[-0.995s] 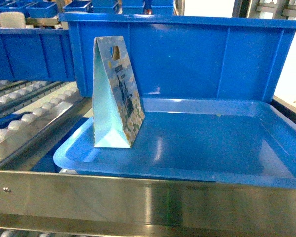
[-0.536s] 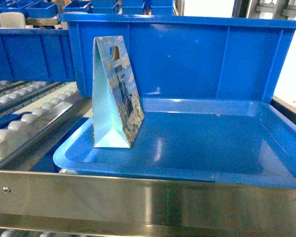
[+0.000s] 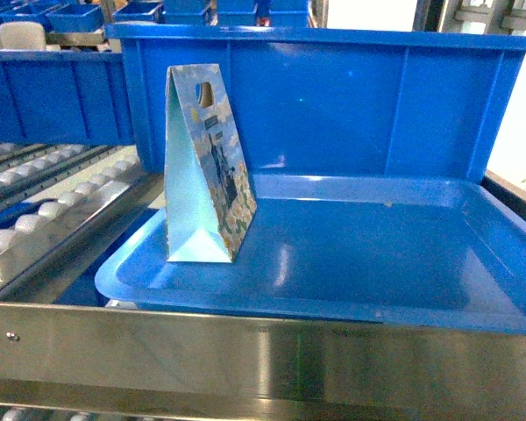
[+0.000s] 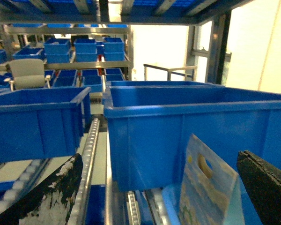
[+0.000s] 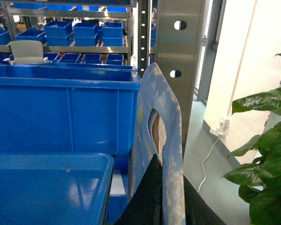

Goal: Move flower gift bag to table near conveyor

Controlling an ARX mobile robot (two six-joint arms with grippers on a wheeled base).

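Looking through the left wrist camera, you find the left hand [image 4: 154,197] spread wide, with the flower gift bag [image 4: 208,192] between its fingers, nearer the right one; contact can't be judged. The bag stands upright at the left end of the blue tray [image 3: 333,303] on the conveyor [image 3: 53,210], its back near the deep blue bin [image 3: 333,105]. The right hand [image 5: 166,201] pinches a second gift bag [image 5: 166,122] beside the tray's corner, close to a steel upright [image 5: 178,47]. Neither hand appears in your head view.
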